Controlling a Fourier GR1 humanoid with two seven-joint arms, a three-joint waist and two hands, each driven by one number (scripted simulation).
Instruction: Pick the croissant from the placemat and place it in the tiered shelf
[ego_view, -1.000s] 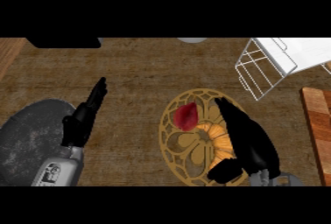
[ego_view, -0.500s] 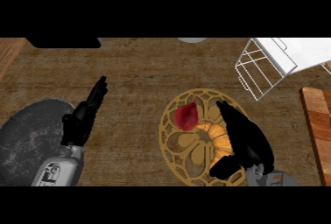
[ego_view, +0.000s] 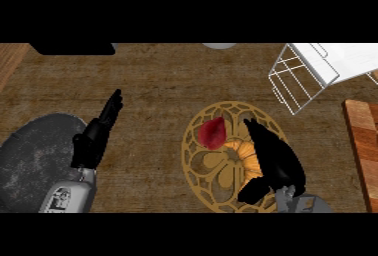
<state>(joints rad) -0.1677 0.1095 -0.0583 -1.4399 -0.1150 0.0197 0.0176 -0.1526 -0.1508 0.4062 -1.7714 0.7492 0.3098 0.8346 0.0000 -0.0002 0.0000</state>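
Gold openwork oval placemat (ego_view: 221, 197) lies on the brown wood-grained counter (ego_view: 162, 80). On it rest an orange-brown croissant (ego_view: 242, 155), partly hidden, and a dark red object (ego_view: 212, 133) of unclear kind. The right hand (ego_view: 272, 159) lies over the croissant, fingers extended, thumb beside it. The left hand (ego_view: 96, 136) rests open, straight-fingered. White wire tiered shelf (ego_view: 299, 82) is cut off at upper right.

The placemat (ego_view: 221, 192) was gold filigree on a brown wooden desk (ego_view: 162, 80); the croissant (ego_view: 244, 155) orange, a dark red object (ego_view: 212, 133) at its ten o'clock.
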